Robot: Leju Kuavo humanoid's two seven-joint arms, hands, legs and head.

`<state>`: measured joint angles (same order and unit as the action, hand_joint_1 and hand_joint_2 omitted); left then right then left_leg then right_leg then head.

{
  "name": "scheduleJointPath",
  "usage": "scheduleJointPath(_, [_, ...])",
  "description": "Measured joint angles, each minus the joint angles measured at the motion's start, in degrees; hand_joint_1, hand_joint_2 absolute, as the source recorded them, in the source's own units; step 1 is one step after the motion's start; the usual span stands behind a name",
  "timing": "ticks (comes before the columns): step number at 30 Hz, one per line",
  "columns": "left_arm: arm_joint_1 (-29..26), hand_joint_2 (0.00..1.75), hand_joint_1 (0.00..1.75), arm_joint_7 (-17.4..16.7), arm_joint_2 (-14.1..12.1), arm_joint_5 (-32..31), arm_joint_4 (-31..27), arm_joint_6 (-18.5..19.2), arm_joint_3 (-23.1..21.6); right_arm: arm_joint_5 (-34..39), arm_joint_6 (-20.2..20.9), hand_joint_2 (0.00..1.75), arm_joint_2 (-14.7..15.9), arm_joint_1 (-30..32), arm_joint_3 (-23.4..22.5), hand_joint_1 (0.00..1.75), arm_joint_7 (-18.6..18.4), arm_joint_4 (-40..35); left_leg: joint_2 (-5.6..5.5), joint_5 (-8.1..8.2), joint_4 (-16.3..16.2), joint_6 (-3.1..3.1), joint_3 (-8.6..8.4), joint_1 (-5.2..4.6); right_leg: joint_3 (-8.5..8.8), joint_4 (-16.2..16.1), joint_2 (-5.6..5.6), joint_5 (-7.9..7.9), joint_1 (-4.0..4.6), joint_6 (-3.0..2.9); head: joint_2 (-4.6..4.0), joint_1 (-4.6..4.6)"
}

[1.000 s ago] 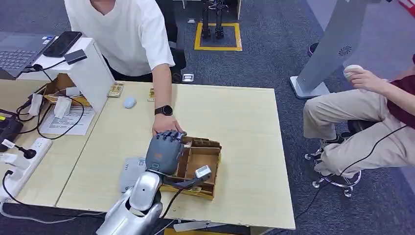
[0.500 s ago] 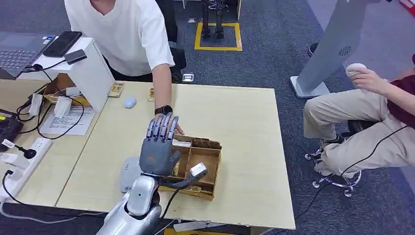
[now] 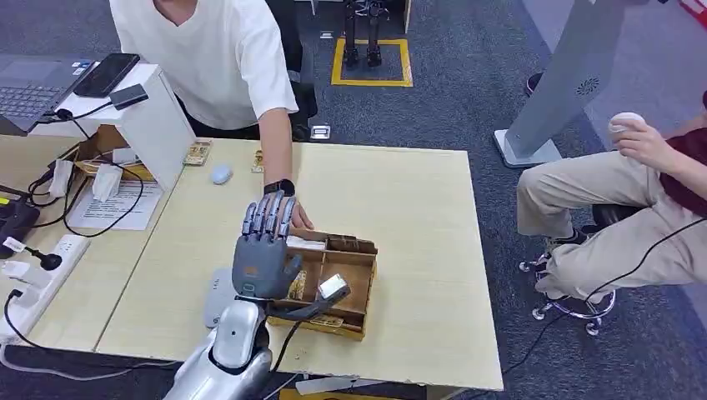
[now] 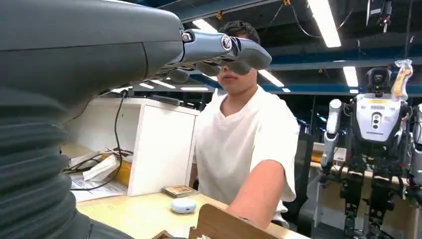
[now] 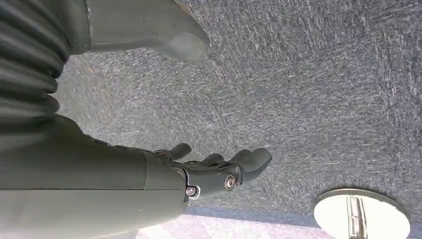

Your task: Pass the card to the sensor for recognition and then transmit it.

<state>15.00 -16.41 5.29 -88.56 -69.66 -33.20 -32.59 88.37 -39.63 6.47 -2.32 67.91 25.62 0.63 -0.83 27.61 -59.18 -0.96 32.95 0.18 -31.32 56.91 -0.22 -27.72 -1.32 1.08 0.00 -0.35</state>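
Where the card lies cannot be told, since the left hand (image 3: 265,250), raised with fingers extended, spread and holding nothing, hides part of the wooden tray (image 3: 350,271). Small yellowish items of uncertain kind lie in the tray's compartments. A person's hand (image 3: 296,215) rests at the tray's far edge, partly covered. Beside the tray, the grey sensor (image 3: 218,292) sits half hidden on the table (image 3: 400,200). Over carpet, the right hand (image 5: 219,174) hangs empty, fingers loosely apart.

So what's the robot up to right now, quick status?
Left hand raised over the wooden tray, fingers spread, holding nothing. Right hand hanging over the carpet. Card not identifiable. A person's hand at the tray's edge.
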Motion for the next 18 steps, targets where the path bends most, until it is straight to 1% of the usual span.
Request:
scheduleJointPath(3, [0.0, 1.75, 0.00, 1.3, 0.0, 0.1, 0.0, -0.1, 0.2, 0.0, 0.0, 1.75, 0.0, 0.0, 0.0, 0.00, 0.2, 0.0, 0.00, 0.00, 0.0, 0.00, 0.00, 0.00, 0.00, 0.0, 0.00, 0.00, 0.00, 0.00, 0.02, 0.00])
scheduleJointPath(7, [-0.8, 1.75, 0.00, 5.7, -0.4, 0.6, -0.5, -2.2, 0.2, 0.0, 0.0, 1.75, 0.0, 0.0, 0.0, 0.00, 0.3, 0.0, 0.00, 0.00, 0.0, 0.00, 0.00, 0.00, 0.00, 0.0, 0.01, 0.00, 0.00, 0.00, 0.00, 0.00])
scheduleJointPath(11, [-2.1, 1.75, 0.00, 8.1, -1.3, 1.7, -1.7, -4.2, 0.2, -0.2, 0.0, 1.75, 0.0, 0.0, 0.0, 0.00, 1.0, 0.0, 0.01, 0.00, 0.0, 0.00, 0.01, 0.00, -0.01, 0.0, 0.02, 0.00, 0.00, 0.00, 0.02, 0.00])
scheduleJointPath(14, [-3.9, 1.75, 0.00, 9.9, -2.4, 2.5, -4.1, -5.9, 0.2, -0.3, 0.0, 1.75, 0.0, 0.3, -0.4, 0.00, 1.4, 0.0, 0.01, 0.00, 0.0, 0.00, 0.01, 0.00, -0.01, 0.0, 0.01, -0.01, 0.00, 0.00, 0.00, 0.00])
scheduleJointPath(18, [-6.7, 1.75, 0.00, 12.6, -4.4, 4.2, -9.1, -6.3, 0.4, -0.4, 0.0, 1.75, 0.0, 0.7, -0.7, 0.00, 2.0, 0.1, 0.01, 0.01, 0.0, 0.00, 0.03, 0.01, -0.02, 0.0, 0.01, -0.01, 0.00, -0.01, 0.00, 0.00])
